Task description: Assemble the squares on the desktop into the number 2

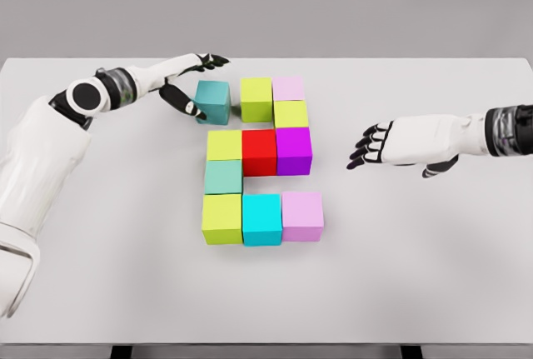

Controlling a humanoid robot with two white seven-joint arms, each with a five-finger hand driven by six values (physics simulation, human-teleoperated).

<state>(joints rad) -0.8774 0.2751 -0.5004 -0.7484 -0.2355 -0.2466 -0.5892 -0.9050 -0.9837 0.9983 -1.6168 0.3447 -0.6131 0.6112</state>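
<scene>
We start with the teal cube (pixel 214 102), the piece that has yet to close the top row of the 2: it sits at the upper left of the figure, just beside the lime cube (pixel 256 98) but with a narrow gap between them. The rest of the numeral looks settled on the white desk (pixel 433 242): the pale pink cube (pixel 289 87) ends the top row, a yellow-green cube (pixel 291 113) drops down the right side to the middle row of yellow cube (pixel 224 144), red cube (pixel 259 152) and magenta cube (pixel 294 150), then a mint cube (pixel 223 177) carries down the left to the bottom row of lime-yellow cube (pixel 222 218), cyan cube (pixel 261 219) and lilac cube (pixel 302 216). Our left hand (pixel 190 84) brackets the teal cube, thumb against its left face and fingers stretched over its far edge, not curled tight; we judge this a withdrawal rather than a push, the open hand drawing away to the left and leaving the cube where it is. Our right hand (pixel 375 144) hovers spread and empty, well apart from the magenta cube, likely kept clear so nothing gets nudged.
</scene>
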